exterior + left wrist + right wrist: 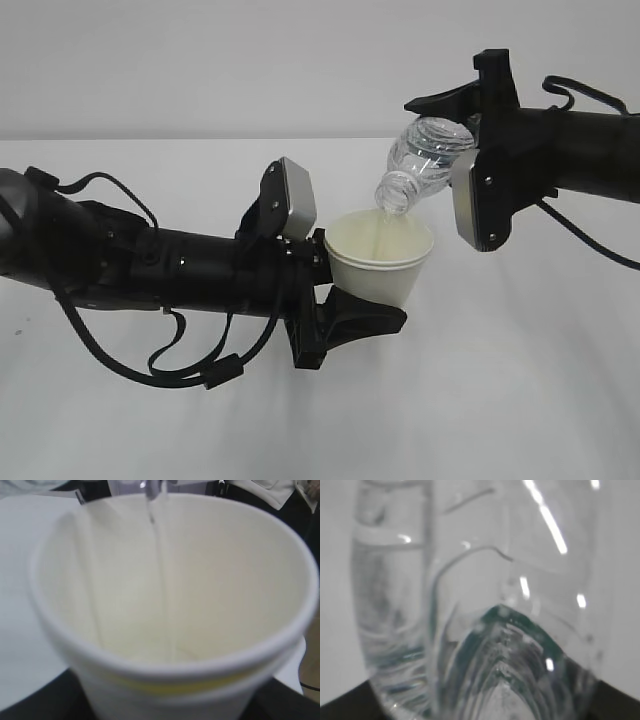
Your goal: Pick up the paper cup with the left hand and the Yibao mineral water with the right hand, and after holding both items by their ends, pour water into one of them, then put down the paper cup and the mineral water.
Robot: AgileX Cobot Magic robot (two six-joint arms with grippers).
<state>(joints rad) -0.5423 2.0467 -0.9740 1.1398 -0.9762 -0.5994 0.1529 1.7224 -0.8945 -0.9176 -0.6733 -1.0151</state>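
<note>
The white paper cup (382,262) is held above the table, mouth up and slightly tilted, with my left gripper (368,288) shut on its lower part; one black finger (355,318) shows under it. My right gripper (452,140) is shut on the base end of the Yibao mineral water (428,152), which is tipped with its neck (397,192) down over the cup's rim. A thin stream of water (154,522) runs into the cup (165,605), whose cream inside fills the left wrist view. The clear ribbed bottle (470,605) fills the right wrist view.
The white table (520,400) lies below both arms, with a plain pale wall behind. Black cables (190,372) hang in loops under the left arm, close to the table surface. Another cable (590,240) trails from the right arm.
</note>
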